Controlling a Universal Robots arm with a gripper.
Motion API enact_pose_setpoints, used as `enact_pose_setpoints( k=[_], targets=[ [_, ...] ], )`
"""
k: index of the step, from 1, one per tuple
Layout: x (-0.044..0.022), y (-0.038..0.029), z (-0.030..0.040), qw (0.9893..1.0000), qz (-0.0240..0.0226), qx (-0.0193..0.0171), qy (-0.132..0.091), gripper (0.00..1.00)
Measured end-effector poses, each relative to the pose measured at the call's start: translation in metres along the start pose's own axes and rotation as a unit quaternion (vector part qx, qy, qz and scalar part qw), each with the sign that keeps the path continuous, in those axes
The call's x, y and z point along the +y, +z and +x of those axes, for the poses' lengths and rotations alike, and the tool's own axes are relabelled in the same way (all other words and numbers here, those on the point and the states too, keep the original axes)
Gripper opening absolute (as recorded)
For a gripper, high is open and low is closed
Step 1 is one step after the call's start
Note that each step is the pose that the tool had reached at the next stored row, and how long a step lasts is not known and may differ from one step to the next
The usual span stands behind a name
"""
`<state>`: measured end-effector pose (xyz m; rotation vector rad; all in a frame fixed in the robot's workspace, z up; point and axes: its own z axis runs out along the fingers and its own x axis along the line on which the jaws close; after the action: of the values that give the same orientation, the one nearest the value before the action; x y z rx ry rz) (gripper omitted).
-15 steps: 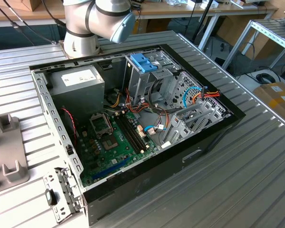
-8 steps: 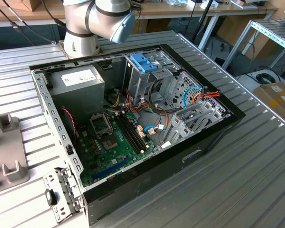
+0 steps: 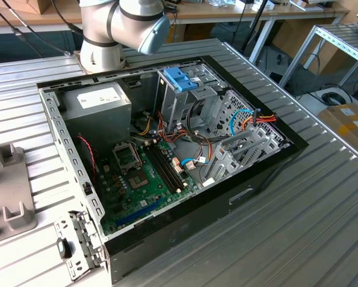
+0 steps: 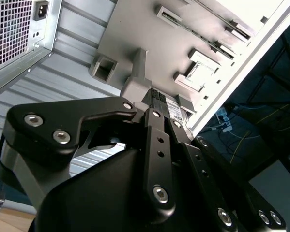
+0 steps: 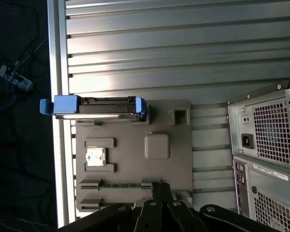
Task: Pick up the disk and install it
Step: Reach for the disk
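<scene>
On the ribbed silver metal surface (image 5: 135, 48), a flat grey plastic fixture tray (image 5: 135, 159) lies near the rear of an open black desktop computer case (image 3: 226, 209). The silver-metal disk in its blue plastic carrier frame (image 5: 94, 106) stands on edge in a slot at one end of the tray, by the surface's edge. The black hand (image 5: 161, 186) hangs high over the tray, clear of the disk. Its fingers are pressed together with nothing between them.
</scene>
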<state>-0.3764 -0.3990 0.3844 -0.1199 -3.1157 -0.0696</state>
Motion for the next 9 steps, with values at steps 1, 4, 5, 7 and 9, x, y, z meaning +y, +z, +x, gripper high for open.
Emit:
enact_pose_setpoints(
  k=[1, 4, 5, 7, 9],
  targets=[
    [0.0, 0.0001, 0.0007, 1.0, 0.0, 0.0, 0.0, 0.1],
    [-0.0009, 0.0008, 0.011, 1.0, 0.0, 0.0, 0.0, 0.1],
    [-0.0013, 0.0013, 0.0165, 1.0, 0.0, 0.0, 0.0, 0.1],
    [-0.0017, 0.0016, 0.0214, 1.0, 0.0, 0.0, 0.0, 0.1],
    [-0.0018, 0.0018, 0.0232, 1.0, 0.0, 0.0, 0.0, 0.1]
  ],
)
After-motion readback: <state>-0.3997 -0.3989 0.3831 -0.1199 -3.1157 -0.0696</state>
